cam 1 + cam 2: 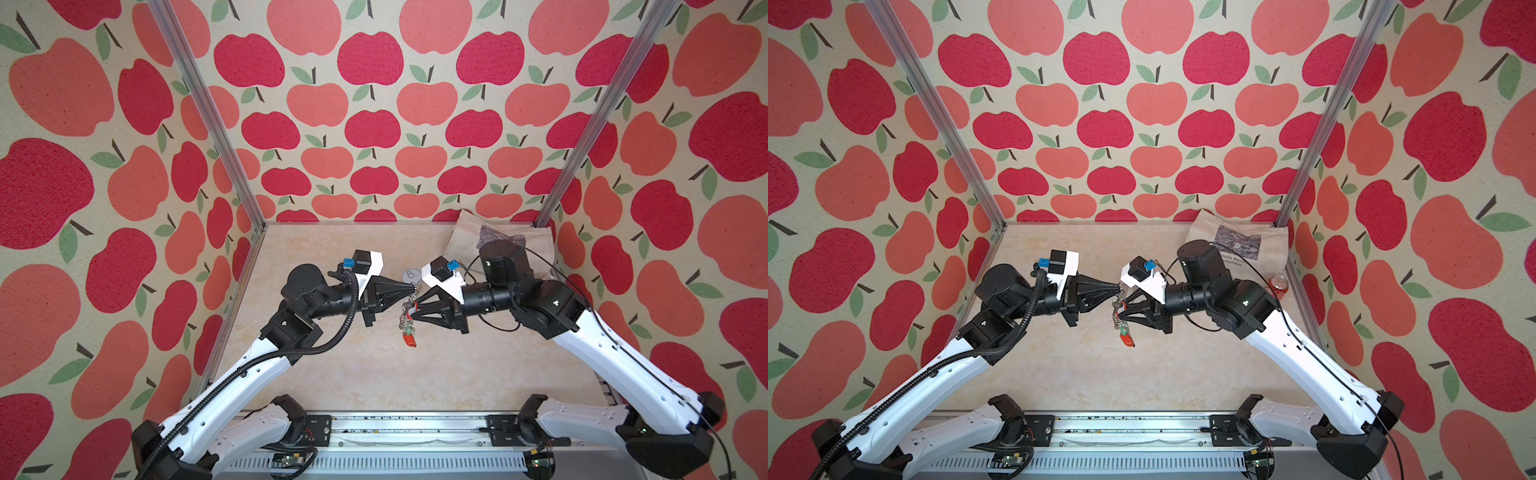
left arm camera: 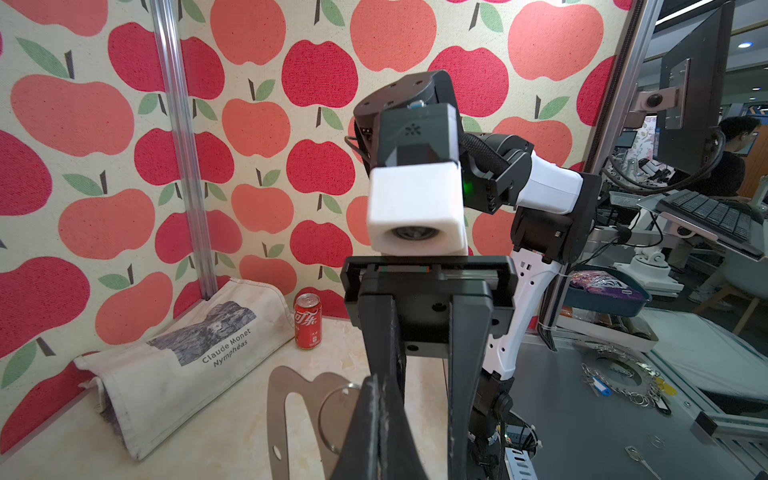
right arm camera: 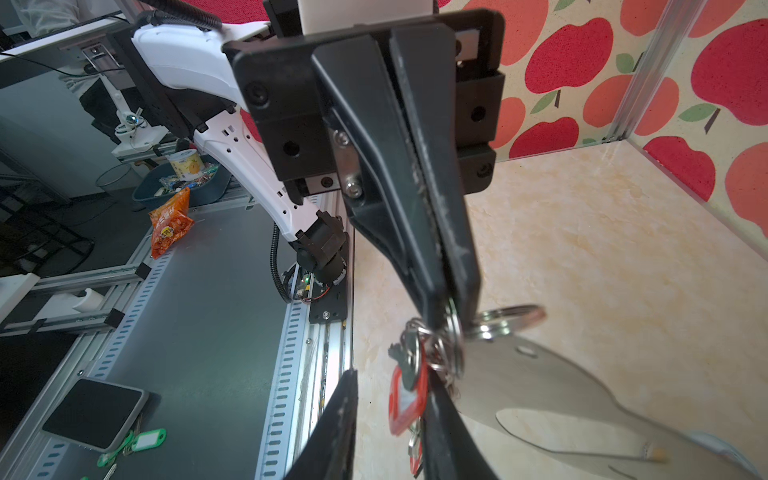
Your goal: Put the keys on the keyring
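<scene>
1. Right gripper (image 3: 392, 376): jaws apart, with the red-tagged keys (image 3: 405, 399) hanging between them.
2. Left gripper (image 3: 446, 307): closed, pinching a metal ring at the keyring (image 3: 540, 382) edge, just above the keys.

In a top view we see only a grey sliver of the keyring (image 1: 409, 275); the left gripper (image 1: 413, 286) and right gripper (image 1: 415, 305) hide the rest. The keys (image 1: 408, 332) are too small for us to count. From the right wrist, the red tag (image 3: 409, 395) sits partly behind a right finger and runs off the picture's edge, and the keyring's far end blurs. The right arm (image 1: 540, 299) covers the bag's (image 1: 465, 237) near part; the can (image 1: 1278, 284) shows whole from the left wrist.
</scene>
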